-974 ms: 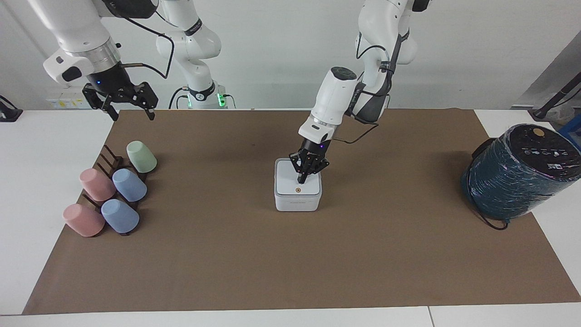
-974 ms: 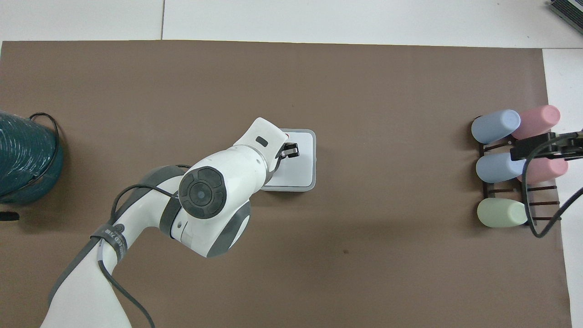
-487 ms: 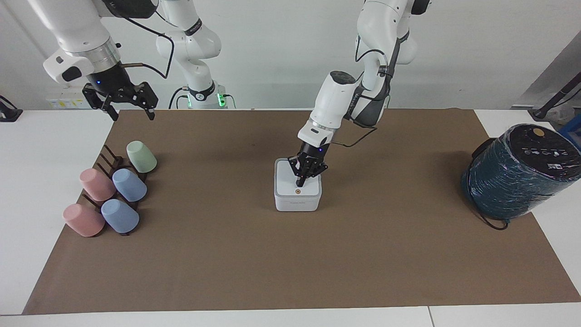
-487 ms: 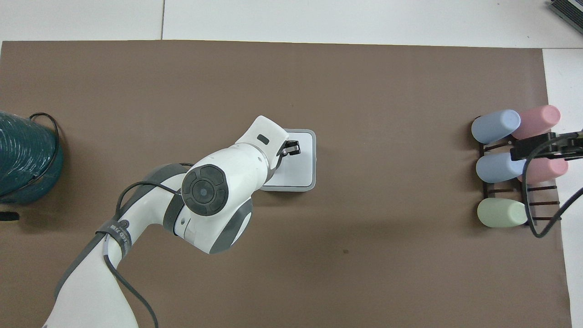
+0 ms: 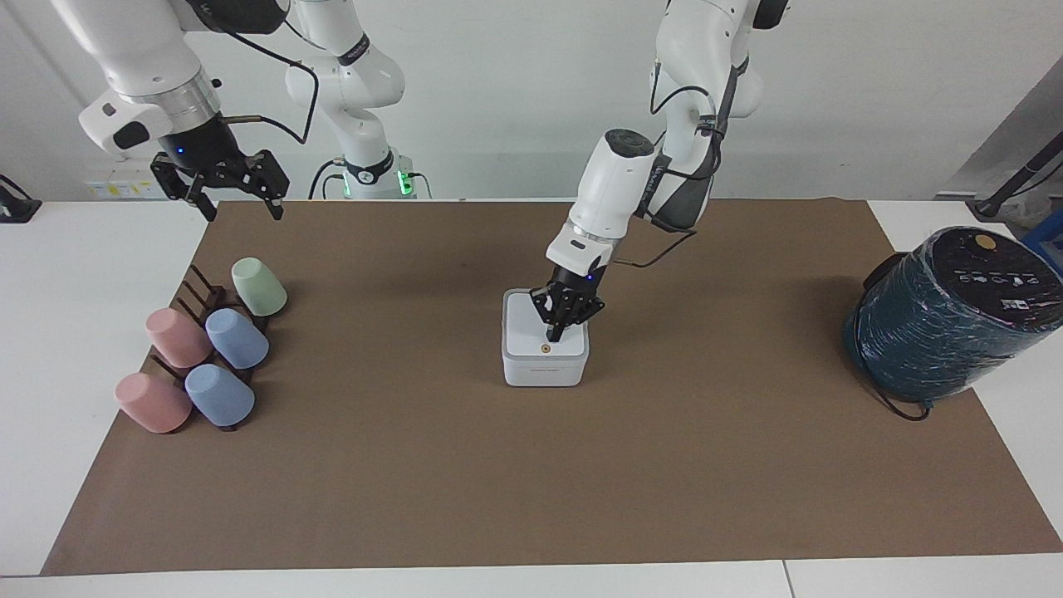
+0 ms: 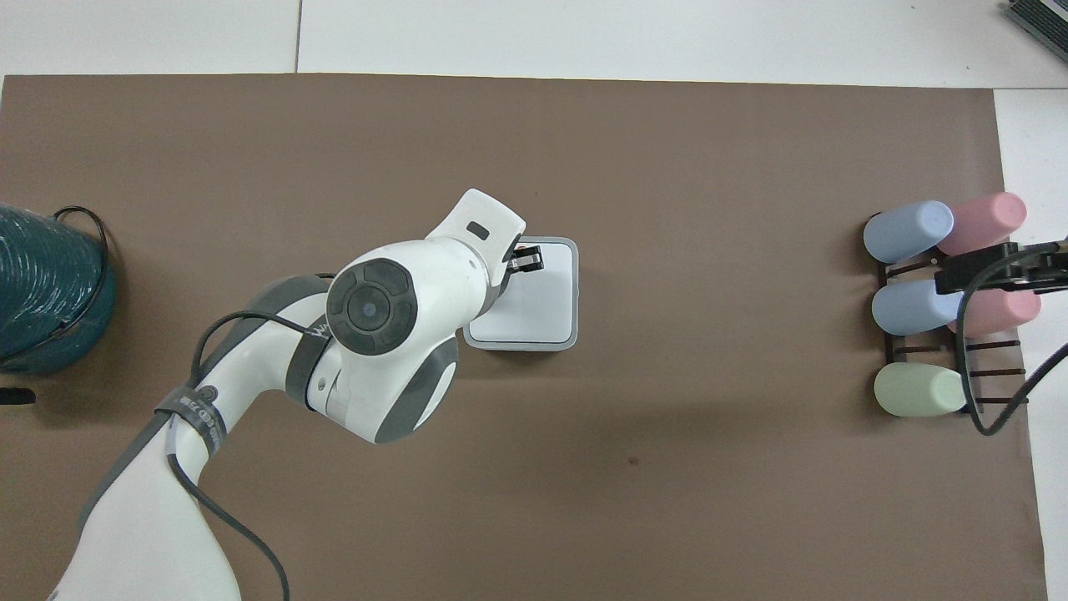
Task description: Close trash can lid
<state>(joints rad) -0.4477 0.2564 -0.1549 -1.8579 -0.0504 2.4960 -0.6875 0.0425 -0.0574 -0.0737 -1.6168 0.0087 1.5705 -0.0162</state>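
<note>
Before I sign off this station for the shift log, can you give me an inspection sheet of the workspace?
Surface: brown mat over a white table.
Job's things: trash can at the mat's middle; lid lies flat on it, orange dot up.
Clutter: five cups tipped on a dark rack at the right arm's end; teal cylinder at the left arm's end.
Grippers: left gripper shut, tip down on the lid; right gripper open, waiting in the air over the mat's corner by the rack.
Cables: black cable under the cylinder; cables along both arms.
Surroundings: white wall; green-lit arm base behind the mat; a stand beyond the cylinder.
</note>
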